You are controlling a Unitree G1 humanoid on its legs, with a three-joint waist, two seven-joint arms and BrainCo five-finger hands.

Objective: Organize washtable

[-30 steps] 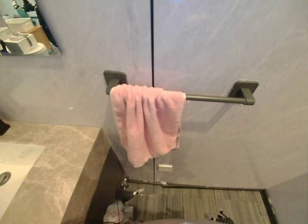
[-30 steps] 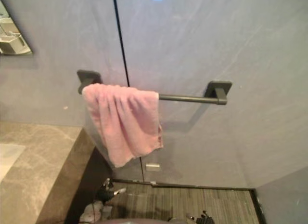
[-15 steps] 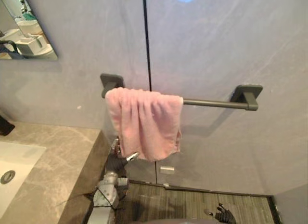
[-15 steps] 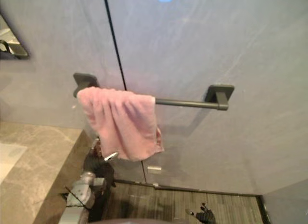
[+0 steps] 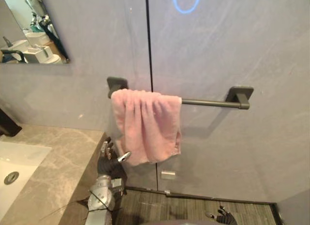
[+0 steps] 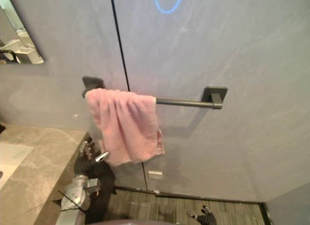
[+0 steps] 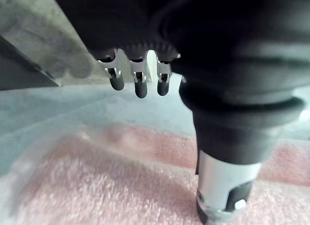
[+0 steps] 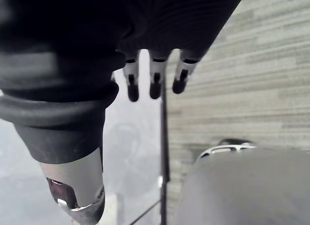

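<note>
**Pink towel on the bar, left robot hand just under it**

We see our left robot hand (image 5: 109,161) held up with its fingers (image 7: 140,87) straight and spread away from the thumb (image 7: 224,185) — it holds nothing. The pink towel (image 5: 147,123) hangs just above this hand and a bit to its right. The thumb tip is very near the towel's bottom edge, but we cannot tell if they touch. In the left wrist view the towel's fuzzy pink cloth lies right past the thumb.

The towel is draped over the left end of a dark bar (image 5: 208,103) on the grey wall (image 5: 232,51), higher up than the hand. The stone worktop (image 5: 53,157) with its white sink (image 5: 17,159) is to the hand's left, and a mirror (image 5: 29,34) is far above it.

Our right robot hand (image 5: 224,217) hangs low, well apart from the towel, over the striped floor (image 5: 193,208) — its fingers (image 8: 155,85) are straight and hold nothing.
</note>
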